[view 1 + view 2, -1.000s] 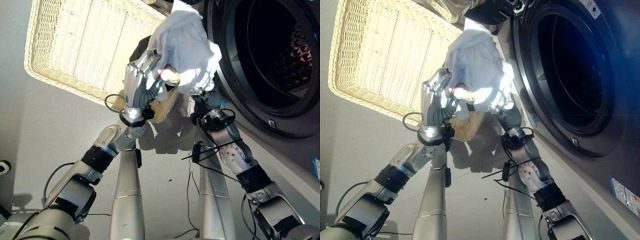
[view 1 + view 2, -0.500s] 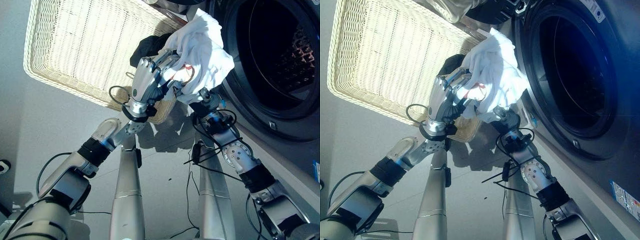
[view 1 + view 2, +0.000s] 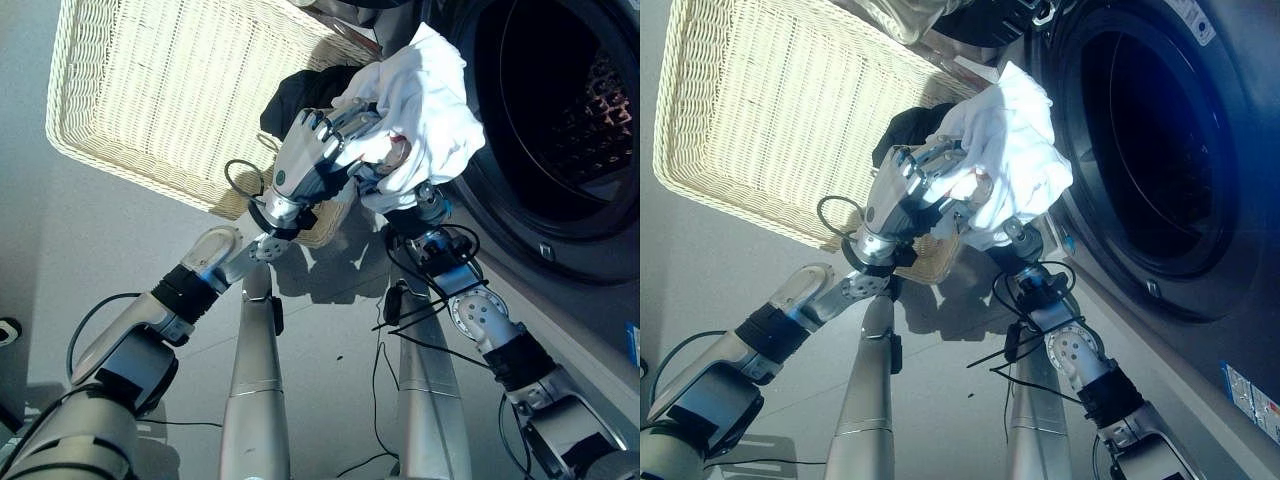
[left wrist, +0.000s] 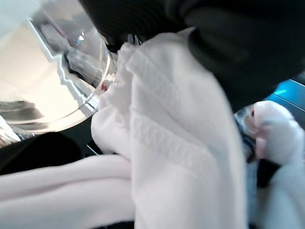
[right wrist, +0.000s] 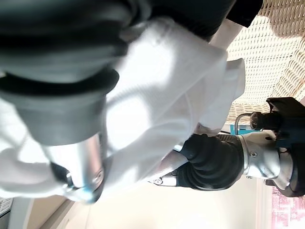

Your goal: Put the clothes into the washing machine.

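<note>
A bundled white garment (image 3: 425, 100) hangs in the air right in front of the washing machine's round dark opening (image 3: 560, 110), at its left rim. My left hand (image 3: 305, 165) is shut on the garment's left side, its fingers curled into the cloth. My right hand (image 3: 425, 200) sits under the bundle and the cloth drapes over it (image 5: 162, 90). In the left wrist view the white garment (image 4: 171, 143) lies close against the hand. A black garment (image 3: 295, 90) lies in the near corner of the wicker basket (image 3: 130, 170).
The large pale wicker basket stands on the floor to the left of the machine, its corner just beneath my hands. The machine's open glass door (image 3: 890, 20) shows at the far edge, behind the basket. Grey floor (image 3: 330, 340) lies below my arms.
Both hands have moved the white garment only a little, close to the rim of the machine's opening. The left wrist has tilted over towards the machine.
</note>
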Robot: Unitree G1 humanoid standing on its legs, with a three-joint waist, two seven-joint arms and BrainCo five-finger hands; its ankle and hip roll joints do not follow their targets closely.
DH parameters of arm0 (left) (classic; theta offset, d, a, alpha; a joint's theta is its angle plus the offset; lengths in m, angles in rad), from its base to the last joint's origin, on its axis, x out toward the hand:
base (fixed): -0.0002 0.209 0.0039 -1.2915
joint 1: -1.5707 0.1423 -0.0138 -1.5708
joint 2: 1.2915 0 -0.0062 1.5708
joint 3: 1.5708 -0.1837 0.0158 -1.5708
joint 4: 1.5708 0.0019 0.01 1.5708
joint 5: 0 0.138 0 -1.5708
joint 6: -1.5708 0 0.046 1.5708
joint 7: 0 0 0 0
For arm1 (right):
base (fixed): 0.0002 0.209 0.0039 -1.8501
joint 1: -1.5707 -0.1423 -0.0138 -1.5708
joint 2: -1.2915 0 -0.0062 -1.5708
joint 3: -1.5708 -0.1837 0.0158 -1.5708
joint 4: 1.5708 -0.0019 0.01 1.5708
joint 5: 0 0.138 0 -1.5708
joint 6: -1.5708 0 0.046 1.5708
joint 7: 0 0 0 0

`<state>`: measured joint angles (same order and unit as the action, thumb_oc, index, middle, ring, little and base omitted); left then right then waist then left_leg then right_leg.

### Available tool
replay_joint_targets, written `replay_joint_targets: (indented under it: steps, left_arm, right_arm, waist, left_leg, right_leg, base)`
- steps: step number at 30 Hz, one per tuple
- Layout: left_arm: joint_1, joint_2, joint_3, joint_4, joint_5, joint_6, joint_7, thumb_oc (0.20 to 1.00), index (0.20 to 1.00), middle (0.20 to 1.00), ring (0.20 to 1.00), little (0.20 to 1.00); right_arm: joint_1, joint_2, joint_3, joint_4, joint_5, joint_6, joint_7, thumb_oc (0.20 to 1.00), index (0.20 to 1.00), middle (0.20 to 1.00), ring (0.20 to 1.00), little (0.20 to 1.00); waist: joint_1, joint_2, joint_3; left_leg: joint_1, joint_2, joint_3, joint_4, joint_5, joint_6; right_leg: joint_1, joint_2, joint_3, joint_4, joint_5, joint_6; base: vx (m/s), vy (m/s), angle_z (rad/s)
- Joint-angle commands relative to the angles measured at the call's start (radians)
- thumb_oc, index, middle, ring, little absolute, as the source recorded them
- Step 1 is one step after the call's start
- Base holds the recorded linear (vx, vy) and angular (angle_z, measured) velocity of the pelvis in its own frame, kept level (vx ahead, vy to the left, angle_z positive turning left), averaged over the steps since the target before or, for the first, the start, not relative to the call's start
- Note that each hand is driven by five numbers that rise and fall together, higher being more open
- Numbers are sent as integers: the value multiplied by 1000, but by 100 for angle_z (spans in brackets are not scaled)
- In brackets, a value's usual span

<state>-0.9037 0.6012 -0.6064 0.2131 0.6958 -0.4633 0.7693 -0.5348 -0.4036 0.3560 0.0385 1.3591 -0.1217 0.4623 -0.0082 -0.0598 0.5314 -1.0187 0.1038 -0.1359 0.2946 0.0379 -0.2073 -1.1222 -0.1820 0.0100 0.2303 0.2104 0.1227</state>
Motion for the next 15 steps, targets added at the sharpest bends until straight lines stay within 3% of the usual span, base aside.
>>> replay_joint_targets:
  steps: [1, 10, 15]
  left_arm:
    - [13, 0, -59, -132, 94, -81, -70, 200, 200, 200, 200, 200]
    - [-19, 3, -98, -138, 122, -131, -187, 200, 200, 200, 200, 200]
    - [-28, 7, -110, -141, 122, -123, -220, 200, 200, 200, 200, 200]
  right_arm:
    - [-39, 34, 26, -226, -5, -1, 102, 200, 200, 200, 200, 200]
    - [-40, 30, 19, -203, -11, -19, 77, 200, 200, 200, 200, 200]
    - [-38, 28, 18, -199, -14, -30, 72, 200, 200, 200, 200, 200]
  waist:
    - [-9, 11, -11]
    - [-19, 6, -11]
    - [-23, 5, -11]
  left_leg:
    - [-32, -101, -5, -23, 96, 160]
    - [-33, -100, 2, -18, 93, 159]
    - [-36, -98, 7, -16, 93, 160]
  right_leg:
    - [17, 24, -68, 49, 17, 41]
    - [14, 29, -63, 50, 20, 41]
    - [12, 33, -61, 51, 20, 40]
  base:
    - [0, 0, 0]
    - [0, 0, 0]
    - [0, 0, 0]
